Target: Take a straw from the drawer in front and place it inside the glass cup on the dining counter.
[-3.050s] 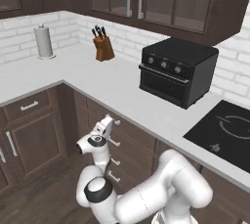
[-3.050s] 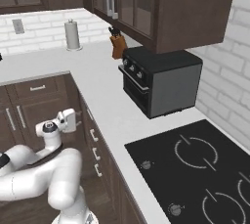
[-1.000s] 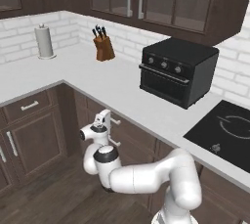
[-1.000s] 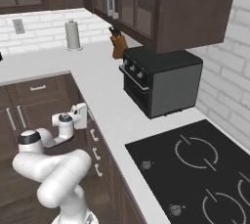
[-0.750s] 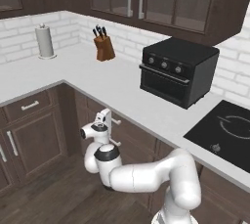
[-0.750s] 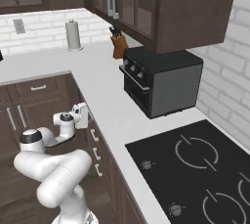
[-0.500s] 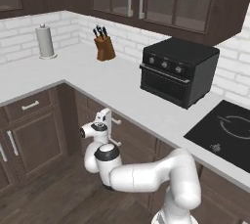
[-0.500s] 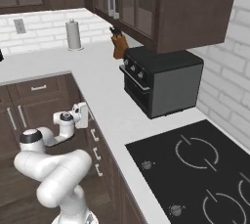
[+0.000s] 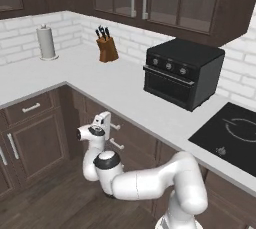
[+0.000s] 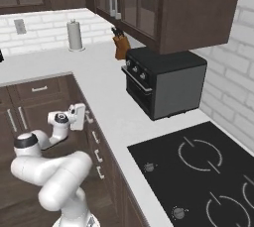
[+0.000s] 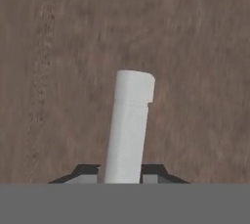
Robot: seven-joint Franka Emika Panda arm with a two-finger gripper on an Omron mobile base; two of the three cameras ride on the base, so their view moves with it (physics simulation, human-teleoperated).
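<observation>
Closing in since a second ago, the gripper (image 11: 123, 171) now clasps the silver handle (image 11: 128, 125).
Handle runs toward 12 o'clock over the dark-brown drawer (image 11: 195, 71) front.

Dark-brown cabinets (image 9: 30, 138), white worktop (image 9: 100, 80), white brick wall (image 9: 20, 35)

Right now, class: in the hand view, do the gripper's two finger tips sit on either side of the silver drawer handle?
Yes. The silver bar handle rises between the two dark finger tips of the gripper, against the dark-brown drawer front.

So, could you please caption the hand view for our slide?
Dark two-finger gripper closed around the short silver bar handle of the dark-brown wooden drawer.
</observation>
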